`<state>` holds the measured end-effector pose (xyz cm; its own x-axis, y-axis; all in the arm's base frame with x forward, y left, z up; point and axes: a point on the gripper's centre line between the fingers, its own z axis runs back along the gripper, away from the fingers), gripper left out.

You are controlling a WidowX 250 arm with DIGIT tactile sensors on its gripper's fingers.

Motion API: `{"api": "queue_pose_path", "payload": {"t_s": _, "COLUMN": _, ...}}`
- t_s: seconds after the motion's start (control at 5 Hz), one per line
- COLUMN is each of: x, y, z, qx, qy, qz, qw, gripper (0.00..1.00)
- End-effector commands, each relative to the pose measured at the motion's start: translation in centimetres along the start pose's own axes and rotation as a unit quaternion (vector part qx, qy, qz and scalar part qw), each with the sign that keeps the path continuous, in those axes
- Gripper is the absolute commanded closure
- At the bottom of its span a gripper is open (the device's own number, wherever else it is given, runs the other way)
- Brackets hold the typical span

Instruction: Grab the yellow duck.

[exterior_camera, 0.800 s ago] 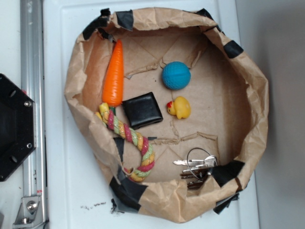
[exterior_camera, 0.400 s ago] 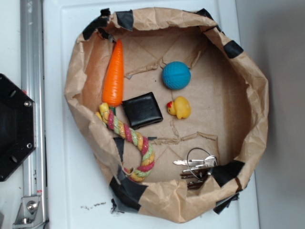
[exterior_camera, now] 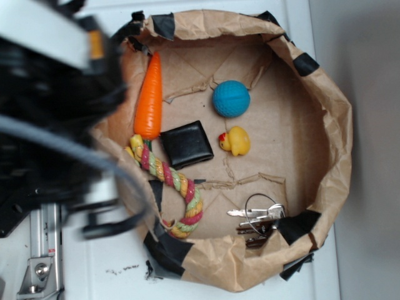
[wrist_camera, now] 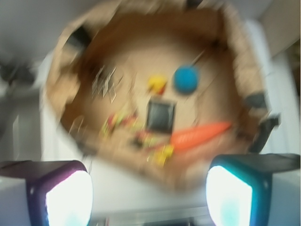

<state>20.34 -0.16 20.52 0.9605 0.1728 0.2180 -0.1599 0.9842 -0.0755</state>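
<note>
A: Where does the yellow duck [exterior_camera: 236, 140] sit?

B: On the floor of the brown paper basin [exterior_camera: 325, 112], about the middle, resting on the paper with its red-orange beak toward the black wallet [exterior_camera: 186, 144]. It is just beside that wallet and close below the blue ball [exterior_camera: 230, 99], touching neither.

A: And the claw [wrist_camera: 148, 190]?

B: In the wrist view its two fingers stand far apart at the bottom corners, one purple-edged, one teal-edged, with nothing between them. So the claw is spread wide and empty. That view is badly blurred, but the duck [wrist_camera: 157, 84] shows as a yellow spot next to the blue ball [wrist_camera: 186, 79], well away from the fingers.

A: What else lies in the basin?

B: An orange carrot toy [exterior_camera: 150, 97] along the left side, its thick end meeting a braided rope toy [exterior_camera: 175, 187] of yellow, red and green. A bunch of keys [exterior_camera: 257, 219] on a ring lies near the lower rim. Black tape patches the paper's edge.

A: The arm?

B: A dark, smeared mass [exterior_camera: 56, 119] covers the exterior view's left part, over the white tabletop [exterior_camera: 94, 262] and the basin's left rim.
</note>
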Motion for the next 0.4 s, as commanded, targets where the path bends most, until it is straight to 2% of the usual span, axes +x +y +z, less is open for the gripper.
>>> {"api": "queue_pose_path", "payload": {"t_s": 0.0, "x": 3.9, "y": 1.1, "z": -4.9, "qx": 0.004, "qy": -0.047, "qz": 0.198, "qw": 0.979, "gripper": 0.00}}
{"api": "queue_pose_path", "payload": {"t_s": 0.2, "x": 4.6, "y": 2.0, "z": -6.3, "qx": 0.004, "qy": -0.029, "qz": 0.275, "qw": 0.961, "gripper": 0.00}}
